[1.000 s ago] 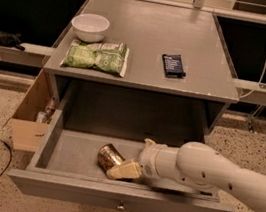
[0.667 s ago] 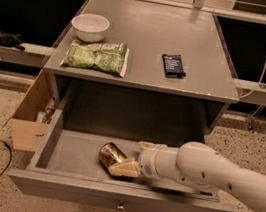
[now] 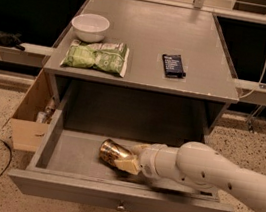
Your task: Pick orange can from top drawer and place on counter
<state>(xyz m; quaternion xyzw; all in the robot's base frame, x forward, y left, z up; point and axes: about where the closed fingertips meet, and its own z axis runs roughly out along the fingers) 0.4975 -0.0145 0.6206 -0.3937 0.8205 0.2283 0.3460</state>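
I see on bench [image 3: 151, 30]: bowl [image 3: 90, 27] back-left, snack bag [image 3: 96, 56] just before it, flat packet [image 3: 173, 65] well right of bag. Top drawer [image 3: 118, 197] open below bench front. Orange can [image 3: 113, 152] on its side in drawer, centre. End effector [image 3: 127, 156] in drawer, closing on can from right.

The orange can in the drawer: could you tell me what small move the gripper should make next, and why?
Probably secure the grasp before lifting: the gripper sits at one end of the orange can, which lies on its side on the floor of the top drawer, not yet raised.
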